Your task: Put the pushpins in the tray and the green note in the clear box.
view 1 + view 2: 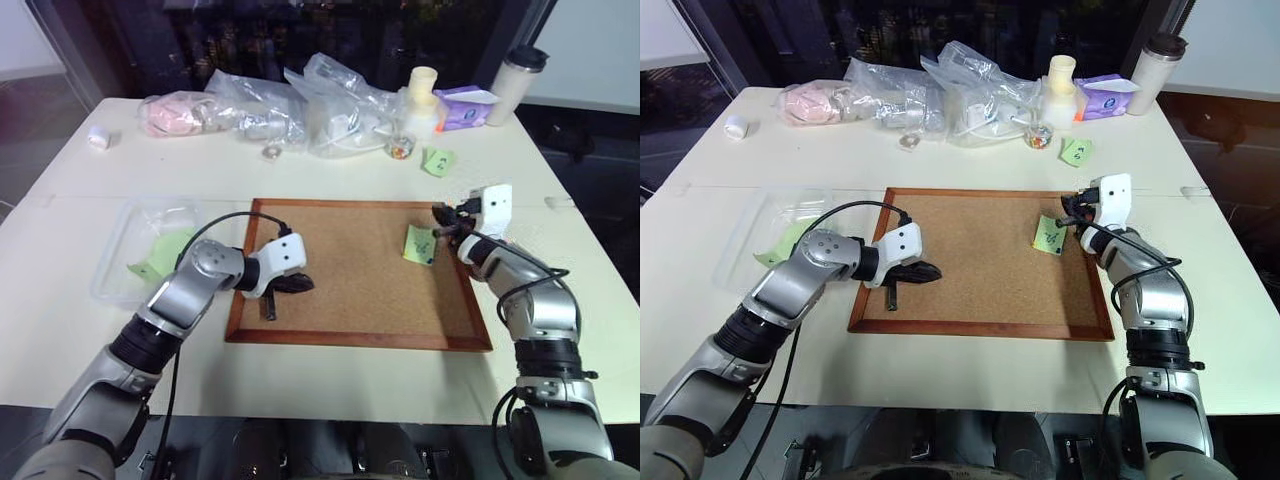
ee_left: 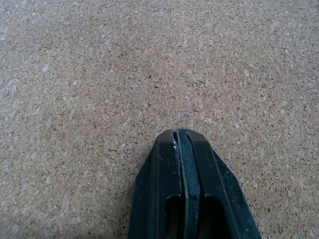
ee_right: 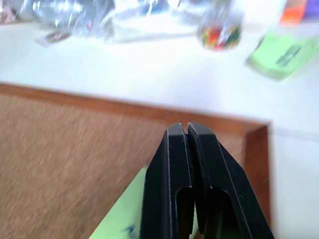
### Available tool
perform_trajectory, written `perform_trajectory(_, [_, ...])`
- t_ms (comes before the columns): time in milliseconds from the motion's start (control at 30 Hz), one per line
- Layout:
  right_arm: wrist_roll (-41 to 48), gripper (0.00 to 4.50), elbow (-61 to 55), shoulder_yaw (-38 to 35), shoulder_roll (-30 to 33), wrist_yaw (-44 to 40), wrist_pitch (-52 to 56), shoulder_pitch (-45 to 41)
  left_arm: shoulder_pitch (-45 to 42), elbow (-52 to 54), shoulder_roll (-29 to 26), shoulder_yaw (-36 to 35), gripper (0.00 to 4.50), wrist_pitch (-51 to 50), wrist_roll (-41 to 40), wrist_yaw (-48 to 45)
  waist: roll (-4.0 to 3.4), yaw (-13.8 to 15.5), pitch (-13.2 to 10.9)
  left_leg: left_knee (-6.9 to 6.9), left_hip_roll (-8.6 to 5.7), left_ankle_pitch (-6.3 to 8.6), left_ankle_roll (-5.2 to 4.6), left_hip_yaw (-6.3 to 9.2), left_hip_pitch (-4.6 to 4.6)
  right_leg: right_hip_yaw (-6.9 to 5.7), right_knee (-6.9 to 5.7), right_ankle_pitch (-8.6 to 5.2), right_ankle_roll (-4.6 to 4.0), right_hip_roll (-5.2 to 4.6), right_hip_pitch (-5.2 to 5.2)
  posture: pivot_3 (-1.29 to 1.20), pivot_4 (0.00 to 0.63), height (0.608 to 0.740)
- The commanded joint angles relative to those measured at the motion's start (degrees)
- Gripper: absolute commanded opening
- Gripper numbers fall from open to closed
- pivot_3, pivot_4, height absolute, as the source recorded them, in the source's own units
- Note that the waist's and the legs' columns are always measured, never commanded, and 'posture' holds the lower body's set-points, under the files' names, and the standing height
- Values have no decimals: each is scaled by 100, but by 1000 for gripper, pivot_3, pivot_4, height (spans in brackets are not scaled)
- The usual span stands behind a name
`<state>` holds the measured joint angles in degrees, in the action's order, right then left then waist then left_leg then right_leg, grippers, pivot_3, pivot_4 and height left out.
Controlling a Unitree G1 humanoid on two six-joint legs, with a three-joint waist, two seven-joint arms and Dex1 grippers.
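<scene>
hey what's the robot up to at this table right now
It is working over a cork board on a white table. The right gripper, shut, sits just above a green note on the board's right side, with no grip on it to be seen. The left gripper, also shut, rests low over the board's left part. A clear box to the left of the board already has a green note inside. Bags and bottles line the far edge.

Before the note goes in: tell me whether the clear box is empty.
Not empty. The clear box left of the cork board already holds a green note.
</scene>
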<state>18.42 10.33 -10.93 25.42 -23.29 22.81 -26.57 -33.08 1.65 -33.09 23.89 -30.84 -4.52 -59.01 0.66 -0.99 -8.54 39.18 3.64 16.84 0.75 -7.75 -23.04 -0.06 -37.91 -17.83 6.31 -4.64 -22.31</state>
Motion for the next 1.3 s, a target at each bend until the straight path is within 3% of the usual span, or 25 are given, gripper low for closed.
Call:
perform_trajectory(33, [23,59,-281,-186,87,-6,-139,16,229,-489,-38,340,0,-312,385,136,-13,1,12,0,0,0,0,0,0,0,0,0,0,0,0,0,150,735])
perform_trajectory(533, [79,59,-1286,-1171,460,529,277,1557,216,-494,-68,185,0,-165,357,133,-32,-11,28,-5,-1,11,-19,-1,25,9,-1,0,-1,-1,18,0,150,735])
perform_trajectory(833, [127,59,-1060,-1151,382,529,359,1682,171,-564,10,239,0,-136,352,110,-32,8,28,-8,0,16,-28,-2,43,12,1,-1,-2,-1,36,0,150,735])
perform_trajectory(933, [141,900,-954,-1168,391,522,362,1656,158,-595,19,235,0,-117,354,104,-32,10,28,-8,-1,17,-29,-2,46,12,1,-1,-2,-1,39,0,150,735])
perform_trajectory(1167, [246,4433,-964,-1243,410,486,434,1692,162,-613,44,229,0,-108,357,134,-32,11,28,-11,0,20,-34,-1,52,12,5,-1,-3,-2,46,0,150,735])
perform_trajectory(1300, [349,4478,-1060,-1277,412,469,483,1721,165,-620,51,222,0,-102,362,145,-32,12,28,-11,0,21,-36,-1,52,11,6,-1,-3,-2,48,0,150,735])
